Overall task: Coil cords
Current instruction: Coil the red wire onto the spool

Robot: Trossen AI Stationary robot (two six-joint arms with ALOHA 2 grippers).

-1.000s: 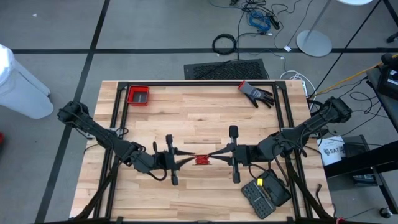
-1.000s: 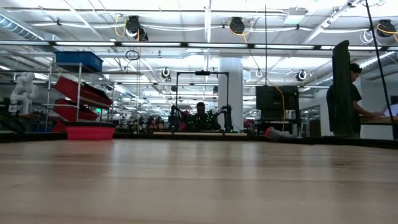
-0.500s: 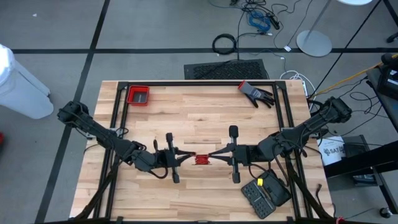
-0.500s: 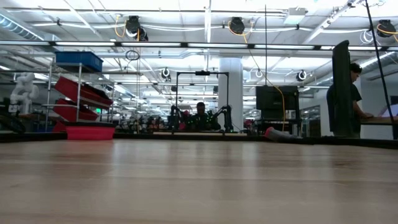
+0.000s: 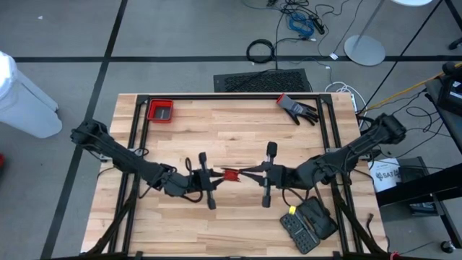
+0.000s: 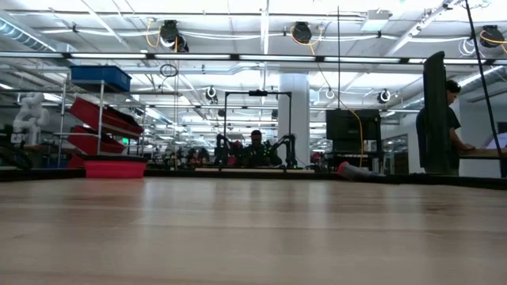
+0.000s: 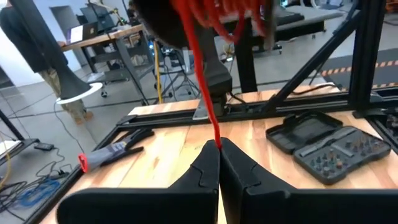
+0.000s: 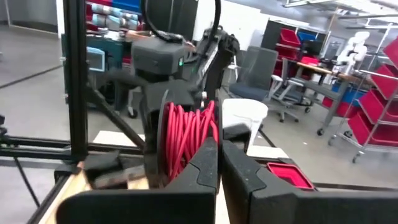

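Red cord (image 5: 230,174) is mid-bench, strung between our two claws. Left claw (image 5: 214,178) is clamped on the loose strand, right claw (image 5: 247,172) on the coiled bundle; the cord's axis runs claw to claw.

Two dark, slender, jointed arms, matte black throughout. Left end effector (image 5: 216,177) and right end effector (image 5: 249,172): each a black crossbar carrying two long tapered fingers (image 7: 205,171) with stepped inner faces. Thin black cables looped alongside wrists and forearms.
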